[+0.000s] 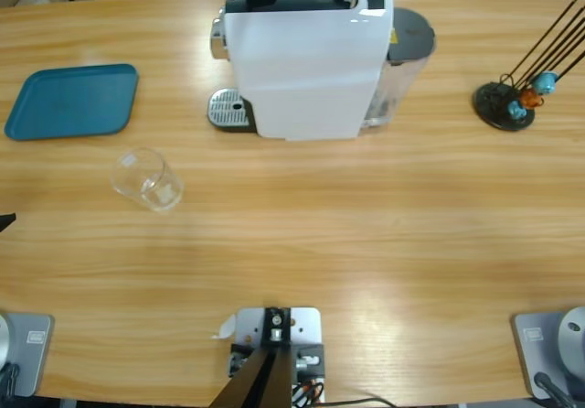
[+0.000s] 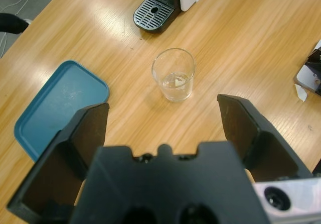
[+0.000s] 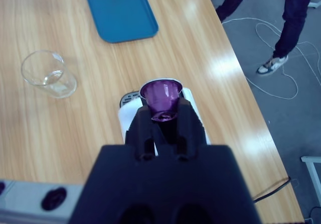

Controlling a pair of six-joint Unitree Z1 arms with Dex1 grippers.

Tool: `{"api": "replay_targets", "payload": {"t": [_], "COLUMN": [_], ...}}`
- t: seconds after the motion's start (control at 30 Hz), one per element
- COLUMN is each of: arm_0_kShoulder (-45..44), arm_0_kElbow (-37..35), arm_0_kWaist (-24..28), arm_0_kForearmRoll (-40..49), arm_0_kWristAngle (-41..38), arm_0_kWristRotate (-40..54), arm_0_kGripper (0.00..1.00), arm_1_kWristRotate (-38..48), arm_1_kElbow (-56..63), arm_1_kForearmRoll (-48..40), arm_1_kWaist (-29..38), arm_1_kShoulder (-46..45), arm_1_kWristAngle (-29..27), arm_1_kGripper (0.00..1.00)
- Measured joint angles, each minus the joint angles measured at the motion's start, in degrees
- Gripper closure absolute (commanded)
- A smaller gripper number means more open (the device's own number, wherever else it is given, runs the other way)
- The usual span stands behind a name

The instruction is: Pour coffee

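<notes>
Coffee is not yet present: the clear glass tumbler point(image 2: 173, 81) stands upright and apparently empty on the wooden table point(image 1: 366, 243), with no amber liquid visible in it from any view. Taking the white capsule coffee machine point(image 1: 306, 60) as landmark, the tumbler sits in front of it and off to its drip-tray side, apart from the perforated drip tray point(image 1: 228, 109) and not under the outlet. A teal tray point(image 1: 73, 102) lies farther out on that same side, bare. On the machine's opposite side stands a black wire capsule rack point(image 1: 512, 97) carrying blue and orange capsules.

The right gripper point(image 3: 163, 114) is clenched on a purple capsule point(image 3: 161, 96) and hangs directly above the machine's top, narrow closed end of the capsule facing the camera. The left gripper point(image 2: 163, 121) is released, jaws spread wide and holding nothing, aimed at the tumbler from short of it, with the teal tray to one side.

Step in hand, by judgement: loading the capsule into the machine; brewing has not begun. The next move calls for lowering the capsule squarely into the loading slot, which is not clearly visible in these views, so alignment is uncertain. The tumbler must then be carried onto the drip tray beneath the outlet; the left gripper is well placed for that grasp.
</notes>
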Motion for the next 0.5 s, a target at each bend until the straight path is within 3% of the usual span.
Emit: {"api": "replay_targets", "payload": {"t": [0.23, 0.5], "arm_0_kShoulder": [0.0, 0.0], "arm_0_kElbow": [0.0, 0.0], "arm_0_kWaist": [0.0, 0.0], "arm_0_kForearmRoll": [0.0, 0.0], "arm_0_kWristAngle": [0.0, 0.0], "arm_0_kWristRotate": [0.0, 0.0], "arm_0_kGripper": [0.064, 0.064], "arm_1_kWristRotate": [0.0, 0.0], "arm_1_kElbow": [2.0, 2.0], "arm_1_kForearmRoll": [0.0, 0.0], "arm_1_kWaist": [0.0, 0.0], "arm_1_kShoulder": [0.0, 0.0], "arm_1_kWristAngle": [-5.0, -5.3], "arm_1_kGripper": [1.000, 1.000]}}
